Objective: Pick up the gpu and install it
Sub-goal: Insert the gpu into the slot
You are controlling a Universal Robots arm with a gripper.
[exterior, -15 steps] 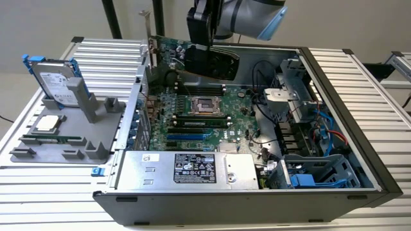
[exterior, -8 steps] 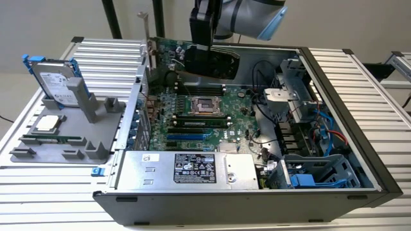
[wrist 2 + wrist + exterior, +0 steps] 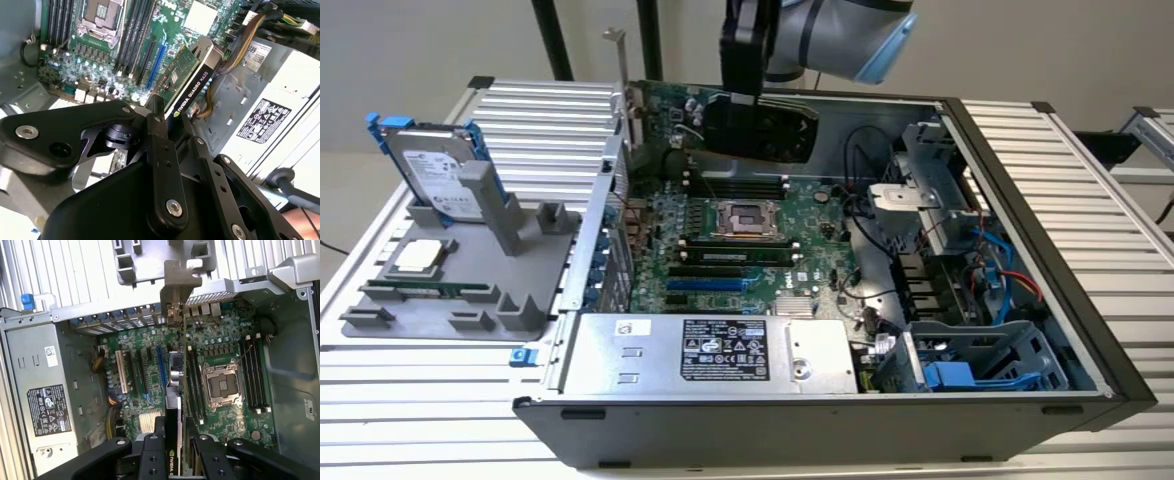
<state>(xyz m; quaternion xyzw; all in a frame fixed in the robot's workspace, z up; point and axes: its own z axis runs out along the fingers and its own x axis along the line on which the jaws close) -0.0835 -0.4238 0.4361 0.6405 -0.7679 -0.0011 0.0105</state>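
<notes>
The gripper [image 3: 744, 90] is gripping the graphics card [image 3: 767, 128] by its top edge, holding it upright over the motherboard [image 3: 734, 250] inside the open computer case [image 3: 1067, 200]. The pick-up is looking done. The card is hanging above the slots, not yet seated, so installation is looking unfinished.

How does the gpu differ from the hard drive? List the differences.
Hold: the gpu is clamped in the gripper; the hard drive is free of it. Place: the gpu hangs over the motherboard inside the open case; the hard drive sits in the gray stand outside it, at the exterior view's left. Look: the gpu is black-shrouded; the hard drive is silver with blue rails. Both are on edge, not flat.
</notes>
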